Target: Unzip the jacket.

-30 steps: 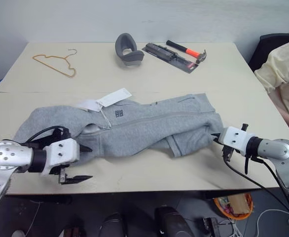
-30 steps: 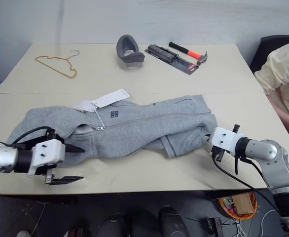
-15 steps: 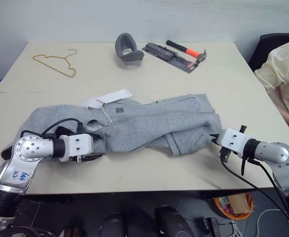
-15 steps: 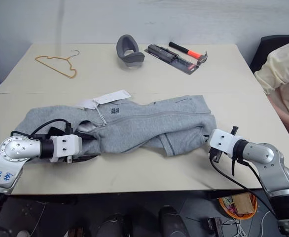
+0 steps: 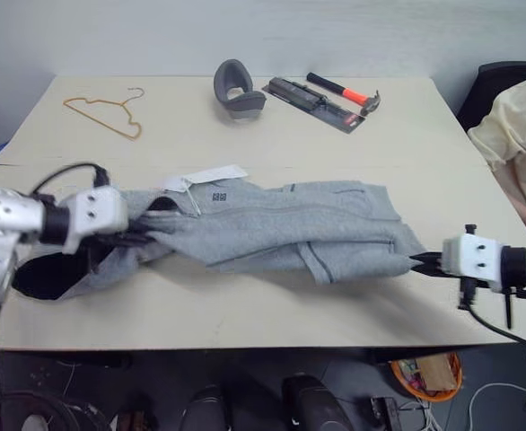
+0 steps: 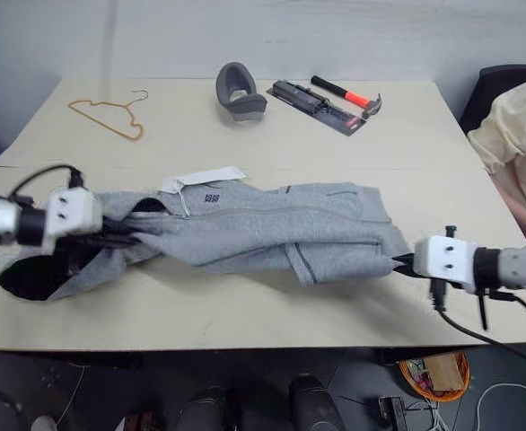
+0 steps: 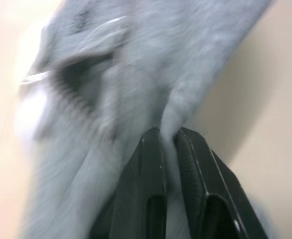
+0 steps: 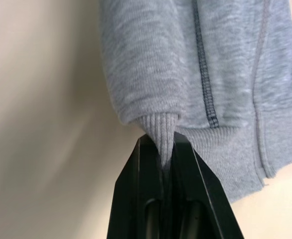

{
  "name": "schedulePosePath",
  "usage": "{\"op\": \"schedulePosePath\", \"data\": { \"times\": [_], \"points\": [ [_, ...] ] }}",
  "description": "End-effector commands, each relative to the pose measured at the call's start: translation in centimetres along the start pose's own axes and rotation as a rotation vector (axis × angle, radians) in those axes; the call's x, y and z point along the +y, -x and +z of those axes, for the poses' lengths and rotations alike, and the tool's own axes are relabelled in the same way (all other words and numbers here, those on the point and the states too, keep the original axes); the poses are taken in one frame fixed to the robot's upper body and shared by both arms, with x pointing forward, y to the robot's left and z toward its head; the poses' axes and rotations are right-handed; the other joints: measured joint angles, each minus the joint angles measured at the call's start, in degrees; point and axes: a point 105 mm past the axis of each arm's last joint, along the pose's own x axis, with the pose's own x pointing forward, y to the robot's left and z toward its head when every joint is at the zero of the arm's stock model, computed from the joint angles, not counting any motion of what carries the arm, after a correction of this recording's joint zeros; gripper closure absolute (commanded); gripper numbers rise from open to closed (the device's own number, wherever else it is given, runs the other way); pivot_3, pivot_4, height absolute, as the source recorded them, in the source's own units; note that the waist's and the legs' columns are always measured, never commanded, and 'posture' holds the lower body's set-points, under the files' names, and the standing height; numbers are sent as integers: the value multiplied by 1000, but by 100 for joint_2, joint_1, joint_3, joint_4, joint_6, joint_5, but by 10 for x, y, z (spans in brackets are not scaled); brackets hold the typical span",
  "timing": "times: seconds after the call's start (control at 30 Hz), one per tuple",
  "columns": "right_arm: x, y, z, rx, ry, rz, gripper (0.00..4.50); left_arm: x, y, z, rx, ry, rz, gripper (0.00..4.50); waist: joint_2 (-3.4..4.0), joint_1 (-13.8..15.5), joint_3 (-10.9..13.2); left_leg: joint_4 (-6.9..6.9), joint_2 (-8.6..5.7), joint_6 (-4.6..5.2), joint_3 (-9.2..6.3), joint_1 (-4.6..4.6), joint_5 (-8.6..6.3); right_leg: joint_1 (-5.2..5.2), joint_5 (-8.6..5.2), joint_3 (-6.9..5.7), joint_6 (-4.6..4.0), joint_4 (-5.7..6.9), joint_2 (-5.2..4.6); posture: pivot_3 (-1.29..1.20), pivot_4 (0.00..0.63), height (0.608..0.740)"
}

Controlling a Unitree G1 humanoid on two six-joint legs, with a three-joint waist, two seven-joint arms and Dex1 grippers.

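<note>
The light grey jacket (image 5: 281, 224) lies stretched lengthwise across the table, zipper up, with white tags (image 5: 211, 174) near its collar. Its dark hood lining (image 5: 40, 275) shows at the left end. My left gripper (image 5: 144, 236) is shut on a fold of fabric near the collar, and the left wrist view shows the gripper (image 7: 167, 135) pinching grey fleece. At the other end my right gripper (image 5: 422, 262) is shut on the ribbed hem; the right wrist view has the rib knit squeezed in this gripper (image 8: 166, 143). The jacket is raised slightly at both ends.
At the table's far side lie an orange wire hanger (image 5: 106, 112), a grey curved cushion (image 5: 234, 88), a black tool card (image 5: 310, 101) and a hammer (image 5: 346, 91). A person in a pale yellow sleeve (image 5: 514, 135) sits at the right edge.
My left gripper has closed on the jacket near the collar and lifted up and to the left. The right gripper has pulled its end to the right, drawing the jacket out long.
</note>
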Motion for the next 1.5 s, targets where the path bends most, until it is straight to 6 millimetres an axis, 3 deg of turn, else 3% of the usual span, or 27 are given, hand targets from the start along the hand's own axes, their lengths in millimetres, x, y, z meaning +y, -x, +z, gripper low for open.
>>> {"op": "schedulePosePath", "data": {
  "times": [0.03,0.17,0.37,0.47,0.57,0.67,0.83,0.87,1.03,1.27,1.37,1.5],
  "points": [
    [-24,36,18,-19,-5,-57,4500,26,26,1,43,-24,32,3996,1,47,-1,1,-2,3,11,4,-2,-1,0,6,0,0,-2,0,150,740],
    [-18,29,13,-17,-15,-54,4500,7,7,12,-30,-32,-85,3996,1,68,-1,-1,1,9,35,0,-5,-17,-1,23,2,2,-9,0,150,740],
    [0,10,8,-18,-22,-72,4500,-63,-20,40,-163,23,-309,3996,0,59,0,5,8,8,25,-19,-5,-32,-1,40,3,15,-16,0,150,740],
    [0,0,4,-10,-26,-130,4500,-85,-40,27,-74,-90,-295,3996,1,42,-1,9,7,5,23,-7,-4,-24,-1,68,3,28,-13,0,150,740],
    [-2,-5,2,-5,-31,-177,4500,-84,-50,26,-98,-130,-222,3424,1,63,-1,9,2,1,24,10,6,-16,-1,73,2,38,-5,0,150,740],
    [-2,-9,-1,3,-34,-192,3750,-99,-52,23,-109,-155,-288,2623,1,67,-1,12,1,1,26,3,7,-20,0,73,2,38,-4,0,150,740],
    [1,-11,-2,19,-9,-183,2231,-95,-68,13,-77,-267,-190,1252,0,71,-1,3,0,4,34,2,5,-23,0,69,3,24,-6,0,150,740],
    [2,-12,-3,26,-7,-181,2199,-94,-75,10,-66,-295,-159,986,0,71,-1,3,1,4,34,2,5,-23,0,70,3,24,-6,0,150,740],
    [7,-16,-6,38,3,-168,2199,-84,-100,15,-110,-407,22,986,1,91,-1,8,0,7,37,5,3,-19,4,70,10,24,-6,0,150,740],
    [19,-26,-13,57,27,-138,2199,-87,-116,17,-129,-444,121,986,2,88,-2,12,0,9,41,10,3,-17,6,71,13,34,-8,0,150,740],
    [23,-30,-12,41,22,-129,2775,-82,-117,19,-130,-439,159,1547,1,98,-2,18,1,10,39,12,3,-14,5,71,13,37,-9,0,150,740],
    [25,-30,-12,34,17,-123,4013,-76,-115,16,-109,-436,171,2648,1,90,-2,19,0,10,44,9,3,-17,5,62,13,40,-8,0,150,740]
  ]
}}
